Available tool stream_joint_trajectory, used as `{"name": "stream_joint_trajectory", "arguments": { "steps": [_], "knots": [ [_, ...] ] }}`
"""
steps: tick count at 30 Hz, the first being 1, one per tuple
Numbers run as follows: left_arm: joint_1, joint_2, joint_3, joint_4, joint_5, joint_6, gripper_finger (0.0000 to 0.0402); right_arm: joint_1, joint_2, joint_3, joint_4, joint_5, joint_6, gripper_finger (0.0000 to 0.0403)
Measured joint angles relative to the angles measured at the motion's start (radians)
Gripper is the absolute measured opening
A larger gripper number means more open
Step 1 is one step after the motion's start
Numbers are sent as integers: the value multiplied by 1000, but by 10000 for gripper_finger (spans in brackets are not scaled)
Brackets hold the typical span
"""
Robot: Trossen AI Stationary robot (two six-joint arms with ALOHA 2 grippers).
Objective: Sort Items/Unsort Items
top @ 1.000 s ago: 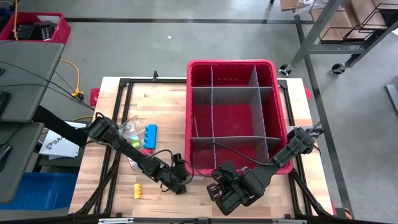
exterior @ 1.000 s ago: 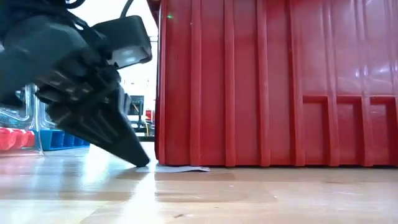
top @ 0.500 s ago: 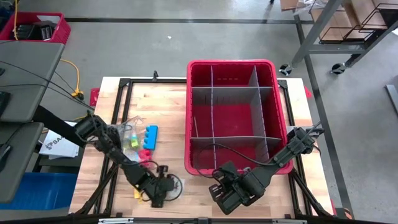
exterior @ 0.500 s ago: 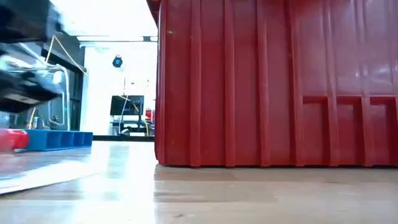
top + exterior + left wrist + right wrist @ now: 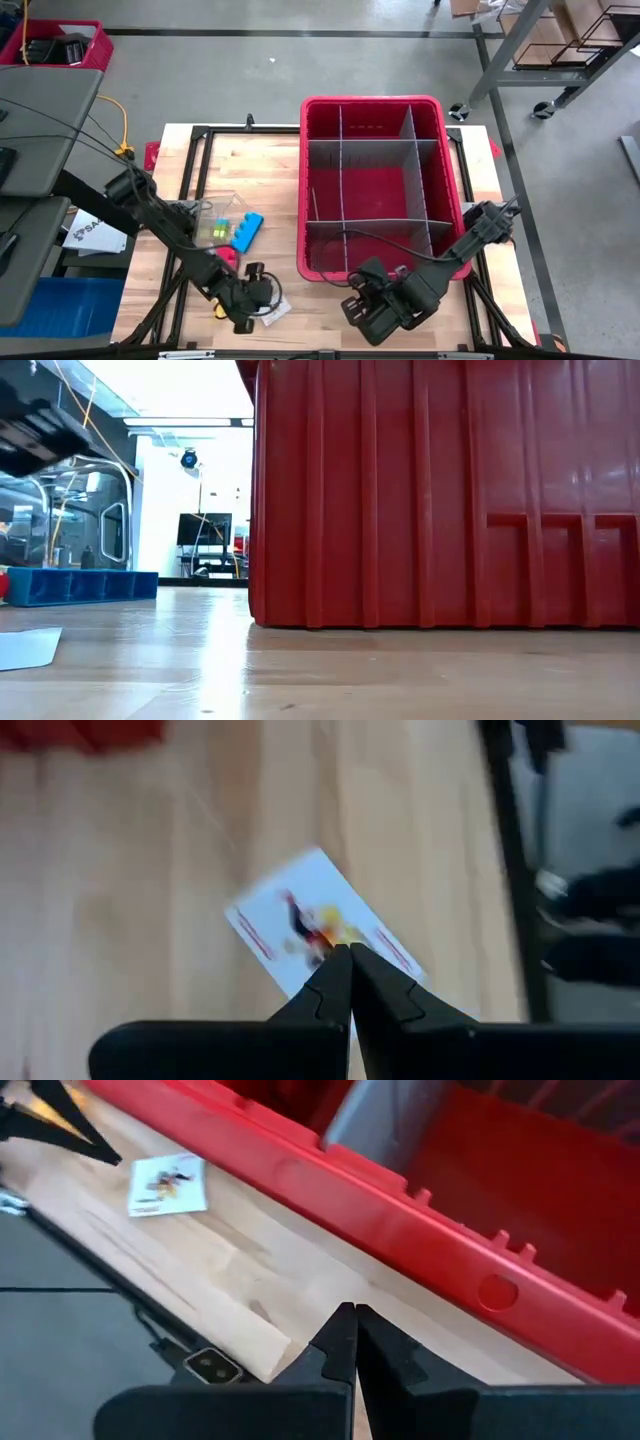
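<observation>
A small white printed card (image 5: 272,310) lies flat on the table near its near edge; it also shows in the left wrist view (image 5: 315,935) and the low view (image 5: 25,648). My left gripper (image 5: 258,300) is shut and hangs a little above the card (image 5: 350,955). My right gripper (image 5: 352,308) is shut and empty (image 5: 352,1315), well above the near part of the table, in front of the red bin (image 5: 380,185). A blue block (image 5: 246,230), a clear bag with yellow-green pieces (image 5: 214,226), a red piece (image 5: 228,257) and a yellow piece (image 5: 219,309) lie at the left.
The big red bin with grey dividers stands on the table's right half; its wall (image 5: 440,490) fills the low view. Black frame rails (image 5: 190,180) run along the table's edges. Bare wood lies between the card and the bin's near left corner.
My left gripper has gone from the bin's near left corner toward the table's near left and has risen off the table. The white card has slid with it from beside the bin to the near edge. The blue block and red piece have shifted nearer; the block has turned.
</observation>
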Motion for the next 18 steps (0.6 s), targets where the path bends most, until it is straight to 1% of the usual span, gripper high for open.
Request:
{"name": "stream_joint_trajectory", "arguments": {
  "steps": [4, 6, 9, 11, 14, 16, 18],
  "knots": [
    [-9, -62, 0, -95, 138, -90, 0, 10, -19, 0, 31, 17, -70, 0],
    [-18, -75, 0, -76, 198, -121, 0, 16, -20, 0, 45, 20, -94, 0],
    [-38, -83, 0, 4, 207, -93, 7, 17, -19, 0, 49, 19, -114, 0],
    [-50, -79, 15, 22, 232, -2, 22, 18, -19, 0, 48, 19, -122, 0],
    [-66, -59, 52, -42, 247, 250, 58, 17, -19, 0, 48, 19, -142, 0],
    [-71, -36, 65, -77, 204, 398, 90, 17, -19, 0, 48, 16, -154, 0],
    [-71, -7, 66, -67, 140, 498, 125, 15, -19, 0, 49, 12, -160, 0]
  ]
}}
